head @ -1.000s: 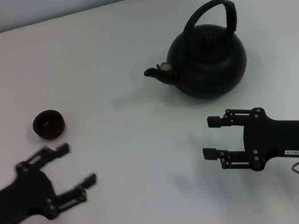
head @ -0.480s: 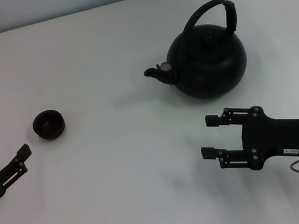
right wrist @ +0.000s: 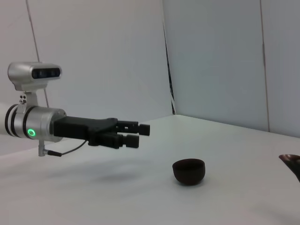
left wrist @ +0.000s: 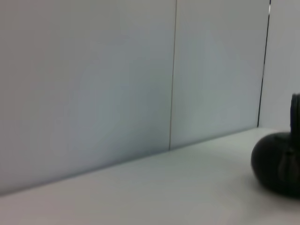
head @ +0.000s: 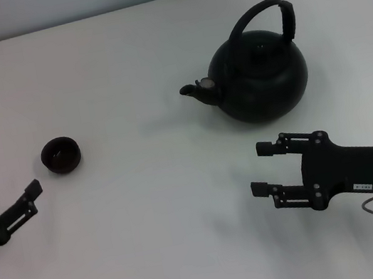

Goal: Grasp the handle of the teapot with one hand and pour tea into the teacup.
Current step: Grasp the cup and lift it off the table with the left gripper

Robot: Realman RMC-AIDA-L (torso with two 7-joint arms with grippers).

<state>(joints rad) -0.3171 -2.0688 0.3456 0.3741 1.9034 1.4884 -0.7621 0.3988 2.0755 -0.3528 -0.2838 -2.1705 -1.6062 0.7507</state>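
Between teacup (head: 61,155) and teapot (head: 257,78), bare table (head: 155,210).

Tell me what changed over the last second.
The left gripper pulled back toward the robot's left, away from the teacup, open and empty. The right gripper barely shifted, open, short of the teapot. Teapot and teacup stayed put.

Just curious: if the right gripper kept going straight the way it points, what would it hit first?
Probably the left gripper: the right gripper, open, points left across bare table, passing the teapot and, likely, the teacup.
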